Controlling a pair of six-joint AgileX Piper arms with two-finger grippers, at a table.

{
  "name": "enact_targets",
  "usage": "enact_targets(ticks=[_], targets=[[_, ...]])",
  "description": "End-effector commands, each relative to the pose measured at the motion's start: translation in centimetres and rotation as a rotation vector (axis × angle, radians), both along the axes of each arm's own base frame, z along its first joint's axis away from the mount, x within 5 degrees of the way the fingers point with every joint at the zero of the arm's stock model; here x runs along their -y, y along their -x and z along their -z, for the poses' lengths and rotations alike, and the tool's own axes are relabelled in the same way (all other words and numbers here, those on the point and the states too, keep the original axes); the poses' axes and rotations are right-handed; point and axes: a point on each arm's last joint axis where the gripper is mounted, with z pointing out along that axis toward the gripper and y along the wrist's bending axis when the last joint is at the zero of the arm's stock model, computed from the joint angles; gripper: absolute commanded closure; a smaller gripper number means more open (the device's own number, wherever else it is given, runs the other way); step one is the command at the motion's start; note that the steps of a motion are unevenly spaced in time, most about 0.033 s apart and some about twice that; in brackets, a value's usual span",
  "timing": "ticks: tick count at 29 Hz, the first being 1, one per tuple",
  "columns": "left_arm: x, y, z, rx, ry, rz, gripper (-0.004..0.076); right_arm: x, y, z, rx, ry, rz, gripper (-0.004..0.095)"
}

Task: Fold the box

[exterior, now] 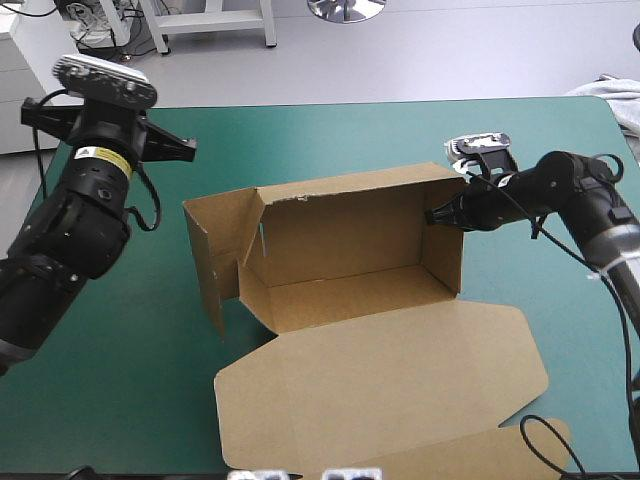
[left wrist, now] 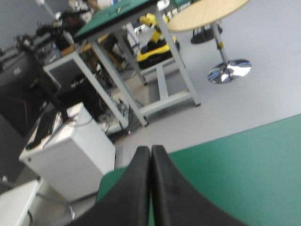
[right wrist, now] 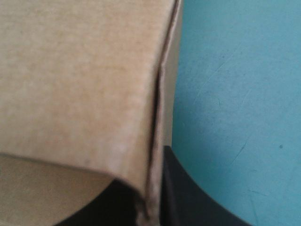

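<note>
Box (exterior: 350, 250) lying lengthwise left-right, lid (exterior: 390, 390) nearward, right claw (exterior: 434, 215) seemingly pinching its wall (exterior: 446, 250), left claw (left wrist: 151, 188) pressed together

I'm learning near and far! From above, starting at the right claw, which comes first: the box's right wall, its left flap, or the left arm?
1. Right wall: pinched in the right claw.
2. Left flap: across the box, left side.
3. Left arm: farthest, by the table's left edge.

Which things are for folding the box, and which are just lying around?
For the job: brown cardboard box, walls partly up, lid flat; right black hand, shut on its side wall.
Just lying about: pale crumpled cloth at the far right corner of the teal-green table; left black hand, shut, away from the box.
</note>
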Motion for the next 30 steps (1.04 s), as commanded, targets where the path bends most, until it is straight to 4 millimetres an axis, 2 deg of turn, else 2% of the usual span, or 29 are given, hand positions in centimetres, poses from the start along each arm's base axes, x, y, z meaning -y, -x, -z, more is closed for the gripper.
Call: enact_targets(ticks=[1,5,8,13,20,23,30], targets=[[-3.0,0.0,-1.2,0.006,0.072,-0.045,0.0734,-0.6,-0.5,-1.9,-0.036,0.001,0.023,0.0907],[-6.8,-0.9,-0.1,-0.098,0.173,-0.132,0.0734,-1.4,-2.6,-1.7,-0.110,0.023,0.017,0.0908],[-8.4,-1.1,0.5,-0.150,0.236,-0.140,0.0734,-1.8,-4.1,-0.9,-0.161,0.024,0.021,0.0908],[-10.2,-1.8,1.5,-0.228,0.345,-0.112,0.0734,-2.3,-6.3,0.9,-0.201,0.033,0.021,0.0907],[-12.0,-4.0,4.6,-0.424,0.489,-0.091,0.0734,-2.7,-8.5,3.7,-0.196,0.052,0.018,0.0897],[-12.1,-4.9,5.6,-0.474,0.487,-0.083,0.0734,-2.6,-9.0,4.0,-0.170,0.070,0.017,0.0842],[-11.9,-5.5,6.8,-0.559,0.459,-0.041,0.0734,-2.6,-9.4,4.0,-0.125,0.070,0.022,0.0598]])
